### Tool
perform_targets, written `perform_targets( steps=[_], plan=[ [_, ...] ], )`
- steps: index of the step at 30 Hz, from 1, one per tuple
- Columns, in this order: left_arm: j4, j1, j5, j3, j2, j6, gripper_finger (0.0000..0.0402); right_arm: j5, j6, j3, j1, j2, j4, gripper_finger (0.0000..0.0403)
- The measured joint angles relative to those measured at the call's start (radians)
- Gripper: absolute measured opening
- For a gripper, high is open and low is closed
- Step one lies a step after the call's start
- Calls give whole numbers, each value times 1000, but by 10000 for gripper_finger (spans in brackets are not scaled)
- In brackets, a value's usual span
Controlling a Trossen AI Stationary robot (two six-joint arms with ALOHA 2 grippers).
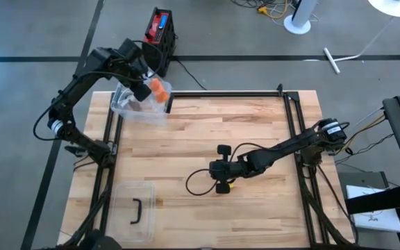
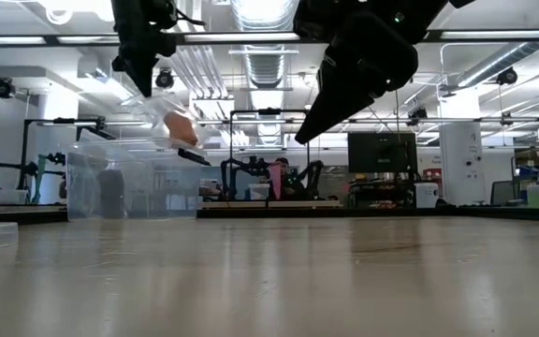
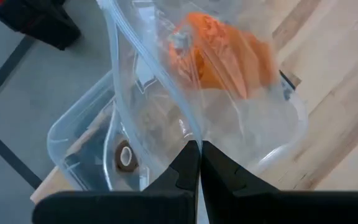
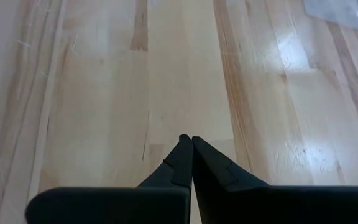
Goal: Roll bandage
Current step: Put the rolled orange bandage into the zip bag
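Observation:
A clear plastic bag (image 3: 241, 118) with an orange rolled bandage (image 3: 222, 56) inside hangs from my left gripper (image 3: 199, 149), which is shut on it, over a clear plastic bin (image 1: 141, 110) at the table's far left corner. In the high view the bandage (image 1: 160, 89) shows just right of the left gripper (image 1: 143, 89). In the low view the bag (image 2: 171, 124) hangs just above the bin (image 2: 129, 183). My right gripper (image 1: 214, 169) is shut on nothing and hovers over the bare wood (image 4: 185, 93) near the table's middle. My left gripper pinches the clear bag between its two fingertips (image 3: 188, 155), at the bag's edge where its seal strip (image 3: 179, 121) ends. The fingers come from above, slanting steeply down. The bag hangs below them over the bin, with the orange bandage at its far end.
The bin's clear lid (image 1: 134, 208) with a black handle lies at the table's near left. A black rail frame (image 1: 287, 104) runs along the table's edges. A red and black box (image 1: 160, 31) stands on the floor beyond the far edge.

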Motion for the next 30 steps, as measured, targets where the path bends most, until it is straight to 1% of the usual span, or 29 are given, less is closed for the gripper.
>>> perform_targets(
  steps=[4,9,14,15,18,22,26,30],
  plan=[
    [1,-1,-5,-4,3,6,0,0,1,-1,0,0,0,2],
    [-18,2,-119,-5,5,3,0,0,1,-2,0,0,-1,2],
    [-65,16,-125,-13,4,-36,0,-1,1,-2,0,0,-1,2],
    [-60,16,-114,-20,3,-43,0,-1,0,-2,0,0,-1,2],
    [-26,15,-39,-43,3,-46,0,-1,1,-2,0,0,-1,2],
    [62,12,50,-88,3,-50,0,-1,3,-2,0,0,-1,2],
    [118,12,63,-166,3,-50,0,-1,7,-3,0,0,-1,2],
    [172,22,61,-274,2,-19,0,-1,8,-3,1,0,-2,2]
  ],
)
